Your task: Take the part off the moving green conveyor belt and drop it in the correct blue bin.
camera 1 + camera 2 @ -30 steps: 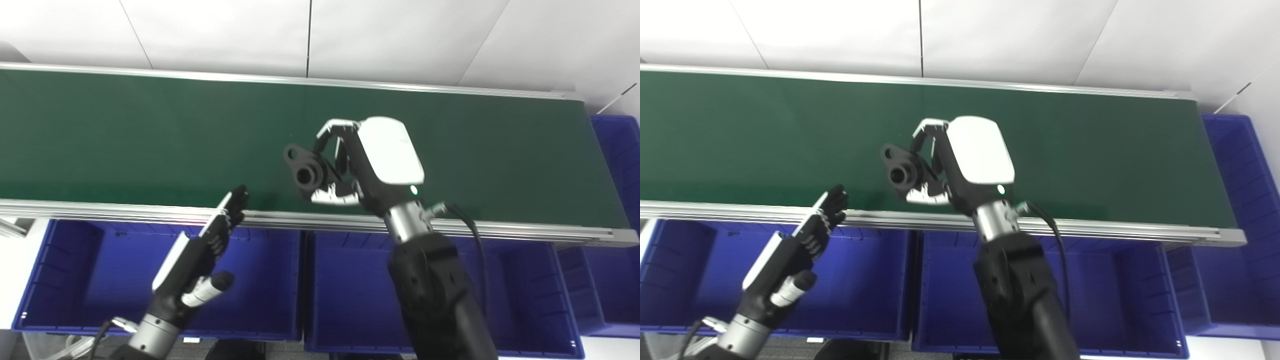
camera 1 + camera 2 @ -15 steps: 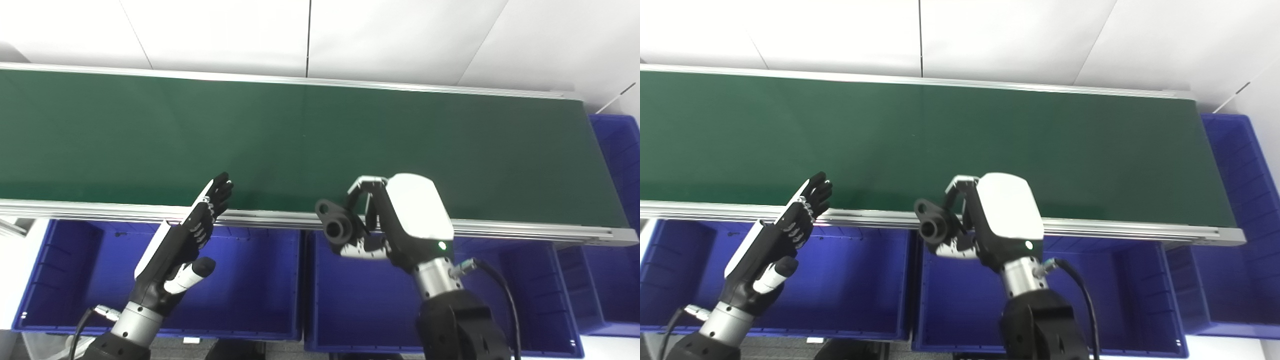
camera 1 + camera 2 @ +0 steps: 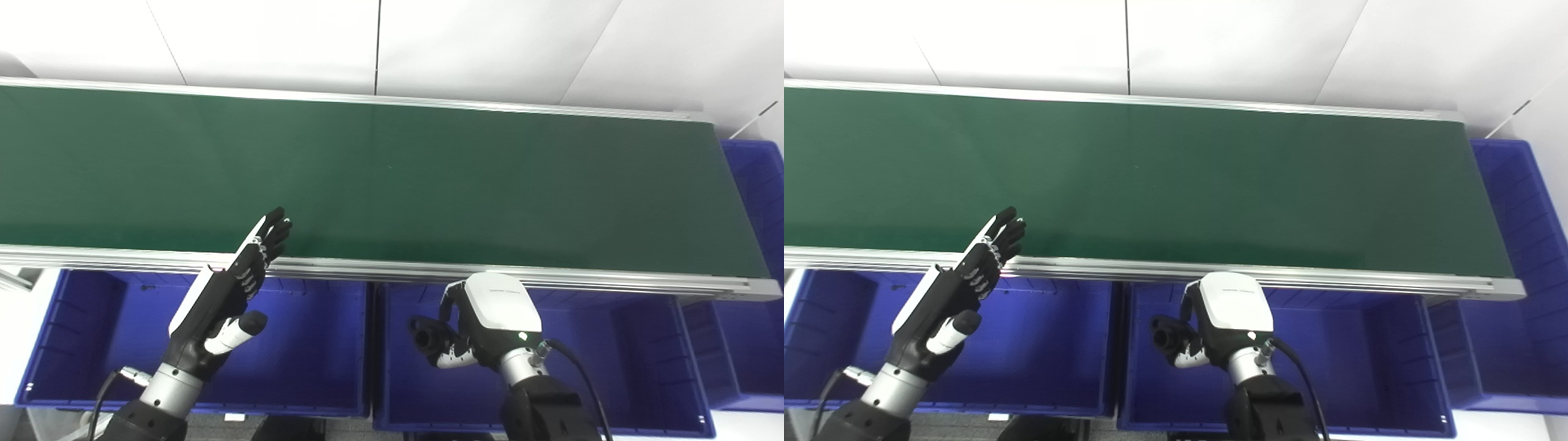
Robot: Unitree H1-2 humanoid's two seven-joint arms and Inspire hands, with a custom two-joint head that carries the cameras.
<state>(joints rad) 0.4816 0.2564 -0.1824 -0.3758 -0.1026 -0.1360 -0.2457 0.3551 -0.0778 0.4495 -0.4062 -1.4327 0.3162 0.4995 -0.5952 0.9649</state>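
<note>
Holding the black part above the middle blue bin, ready for release.

The part is kept clenched in the right hand, low in the lower centre of the frame and inside the mouth of the middle bin, so that a short, controlled drop can be judged likely. The left hand is held released and flat, fingers apart, at the lower left over the left bin, grasping nothing. Compared with one second ago, the part is seen carried off the green conveyor belt, across its near rail and down toward the bin; the belt is now bare.
</note>
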